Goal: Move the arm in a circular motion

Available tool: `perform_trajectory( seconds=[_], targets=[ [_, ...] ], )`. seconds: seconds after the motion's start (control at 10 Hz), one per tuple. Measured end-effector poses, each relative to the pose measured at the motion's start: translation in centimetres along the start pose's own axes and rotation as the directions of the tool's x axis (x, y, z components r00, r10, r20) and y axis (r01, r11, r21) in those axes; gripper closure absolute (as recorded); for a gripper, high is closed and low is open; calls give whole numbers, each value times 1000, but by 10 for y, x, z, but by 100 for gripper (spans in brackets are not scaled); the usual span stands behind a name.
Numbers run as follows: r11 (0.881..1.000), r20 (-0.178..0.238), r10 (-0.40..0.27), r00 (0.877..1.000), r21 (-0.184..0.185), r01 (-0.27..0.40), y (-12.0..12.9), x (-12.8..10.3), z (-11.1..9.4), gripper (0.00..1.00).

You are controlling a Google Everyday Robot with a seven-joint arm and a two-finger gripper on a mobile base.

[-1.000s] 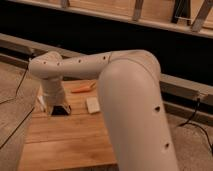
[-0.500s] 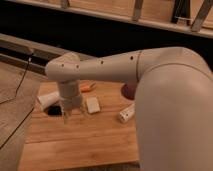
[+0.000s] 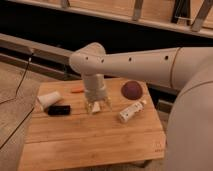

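Closest to me on the right is the thick cream shoulder of the arm; from there it reaches left across the wooden table to a rounded elbow and then drops straight down. The near half of the table is bare planks.

Past that, toward the right edge, a white bottle lies on its side. A small black box sits near the left edge, just in front of a white cup that is tipped over.

The gripper hangs well above the middle of the table, pointing down. Its prongs are spread apart and not clamped on anything, with a small pale block showing between them.

Farther back, an orange stick lies near the far edge, left of the wrist, and a dark red round thing sits toward the far right corner. Behind the table runs a grey rail.
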Motion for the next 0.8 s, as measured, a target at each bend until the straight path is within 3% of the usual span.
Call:
perform_trajectory(
  seconds=[0.2, 0.4, 0.6, 0.8],
  targets=[
    [999, 23, 35, 999, 31, -36, -29, -26, -5, 35],
    [996, 57, 64, 996, 57, -67, -47, -72, -12, 35],
    [994, 82, 73, 994, 70, -79, -43, -119, -18, 35],
    [995, 95, 62, 994, 72, -69, -17, -163, -18, 35]
  ],
)
